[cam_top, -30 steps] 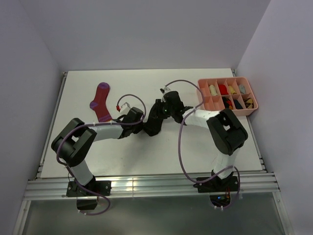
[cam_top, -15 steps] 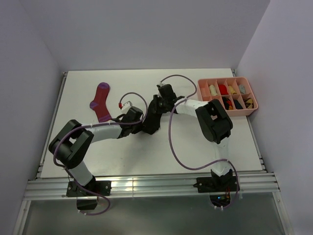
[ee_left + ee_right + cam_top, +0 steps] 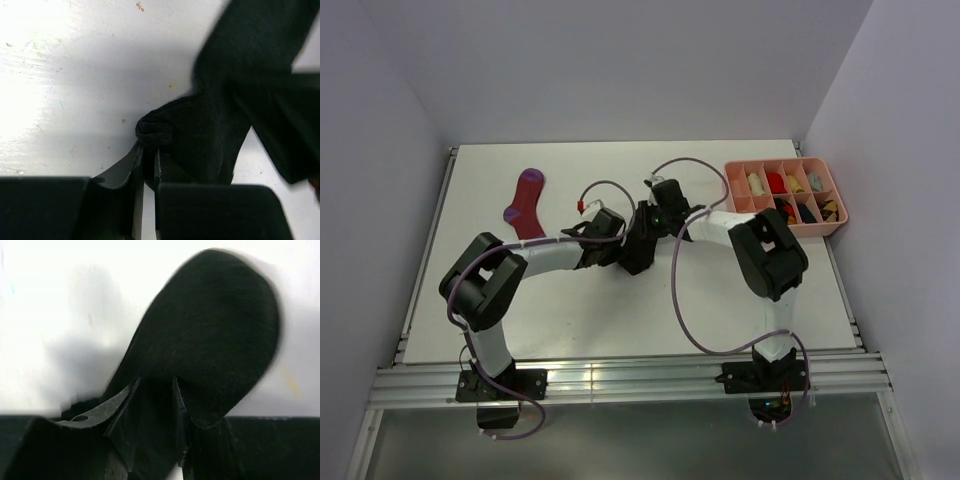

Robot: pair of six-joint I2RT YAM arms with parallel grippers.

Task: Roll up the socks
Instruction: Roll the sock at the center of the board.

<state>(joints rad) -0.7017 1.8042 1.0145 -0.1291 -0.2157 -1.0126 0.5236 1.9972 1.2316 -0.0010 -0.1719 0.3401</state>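
White tabletop (image 3: 620, 310) under plain walls, both arms meeting near its centre. Over the last second my left arm has barely moved and still crosses the lower end of the magenta sock (image 3: 525, 200), which lies flat at ten o'clock, untouched. The right arm has shuffled its elbow in and back out, its wrist hardly leaving the centre.

The black sock (image 3: 210, 130) sits just above the table's centre, caught between the two wrists. My left gripper (image 3: 149, 150) is pinched almost closed on a small bunched fold at the sock's edge, low against the table. My right gripper (image 3: 155, 385) has its jaws partly apart with black fabric filling the gap; I read that as open jaws over the sock, not yet a grip.

So the sock is held only by my left gripper, with no roll visible yet; I judge the rolling barely begun. The pink tray (image 3: 732, 195) waits at two o'clock, well apart.
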